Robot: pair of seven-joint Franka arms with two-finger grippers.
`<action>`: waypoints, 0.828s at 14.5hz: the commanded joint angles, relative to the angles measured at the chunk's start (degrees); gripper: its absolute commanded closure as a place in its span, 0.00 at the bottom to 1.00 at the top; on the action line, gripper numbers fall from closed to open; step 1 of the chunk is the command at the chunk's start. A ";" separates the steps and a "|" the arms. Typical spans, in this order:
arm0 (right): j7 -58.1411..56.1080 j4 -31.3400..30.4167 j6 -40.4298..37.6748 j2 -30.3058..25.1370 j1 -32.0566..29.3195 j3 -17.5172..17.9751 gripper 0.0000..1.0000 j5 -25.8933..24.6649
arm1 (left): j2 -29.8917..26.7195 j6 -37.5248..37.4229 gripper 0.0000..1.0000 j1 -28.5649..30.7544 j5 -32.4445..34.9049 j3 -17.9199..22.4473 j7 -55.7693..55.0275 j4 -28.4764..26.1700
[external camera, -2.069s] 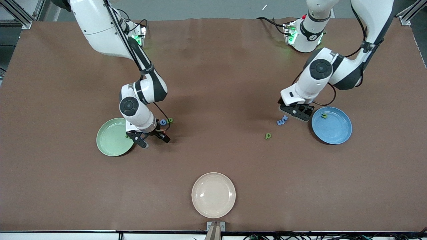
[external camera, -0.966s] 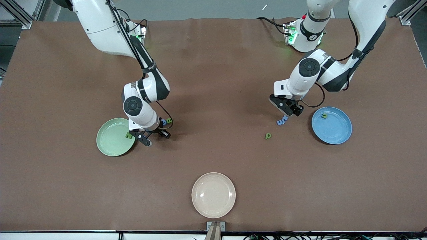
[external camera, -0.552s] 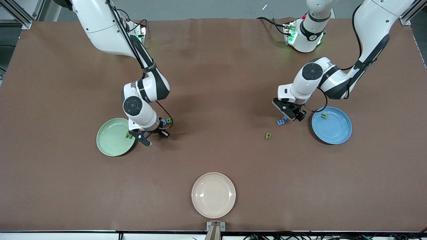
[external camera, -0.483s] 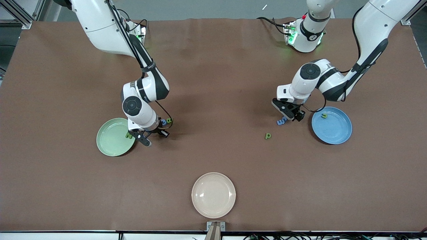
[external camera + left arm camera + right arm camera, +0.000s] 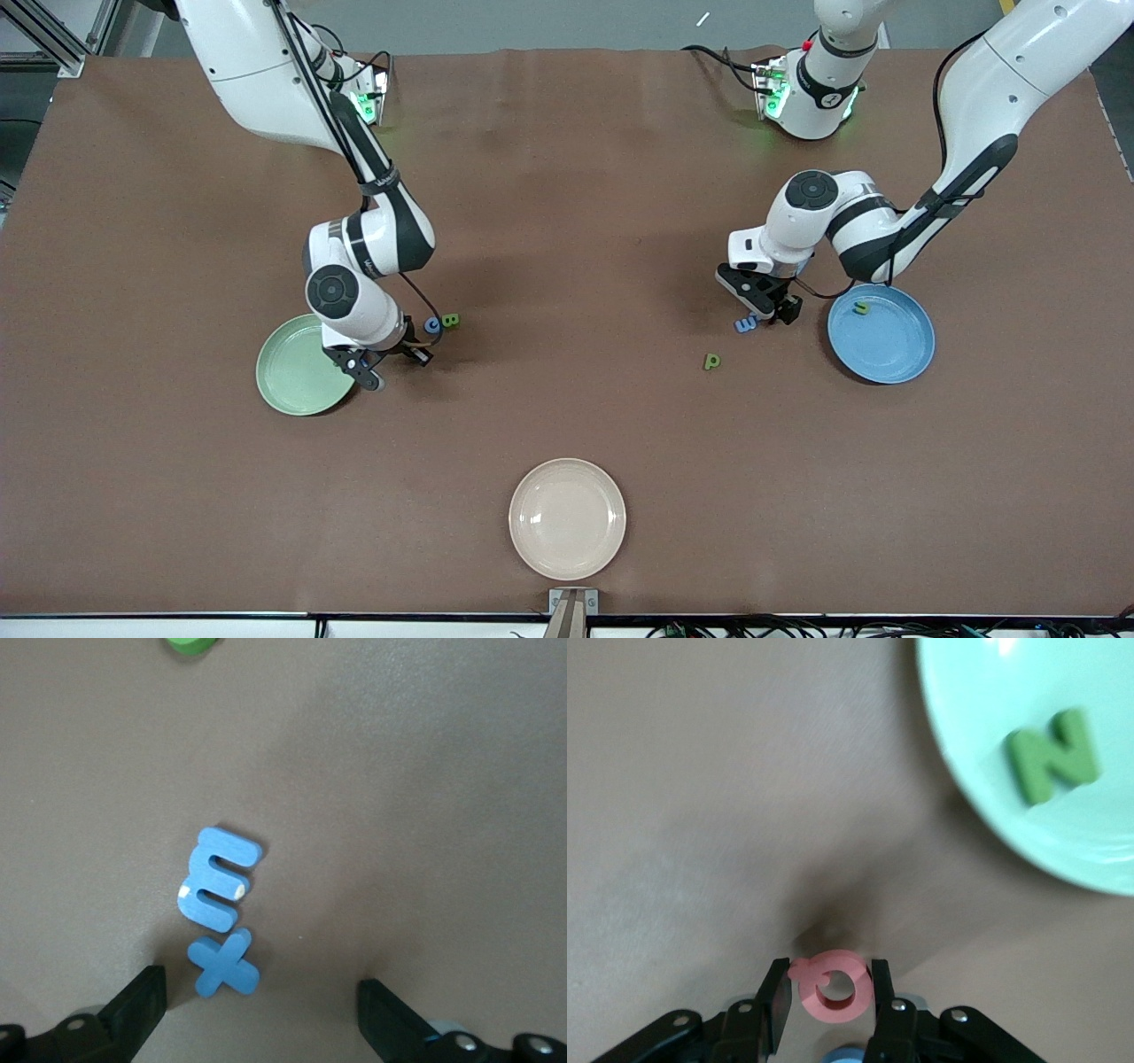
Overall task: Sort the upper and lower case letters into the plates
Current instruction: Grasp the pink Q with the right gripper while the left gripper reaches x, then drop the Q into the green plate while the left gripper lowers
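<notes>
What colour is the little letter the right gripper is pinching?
Red Q; the right wrist view shows it best.

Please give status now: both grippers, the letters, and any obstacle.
Right gripper jaws shut on red Q, beside green plate holding N. Left gripper jaws open over blue x, m touching it. No obstacle.

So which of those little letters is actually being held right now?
The red Q, pinched between the right gripper fingers just beside the pale green plate. The blue x and blue m lie loose under the open left gripper.
</notes>
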 commanded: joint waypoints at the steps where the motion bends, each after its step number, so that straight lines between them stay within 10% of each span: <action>1: -3.12 -1.19 -3.48 -4.04 -2.97 0.34 1.00 -0.74 | -0.43 0.54 0.01 0.63 1.58 -0.12 -0.08 0.78; 12: -19.74 -4.62 -7.45 -9.06 -16.16 0.25 1.00 -2.59 | -0.70 0.45 0.01 5.64 -1.14 -5.05 2.65 1.14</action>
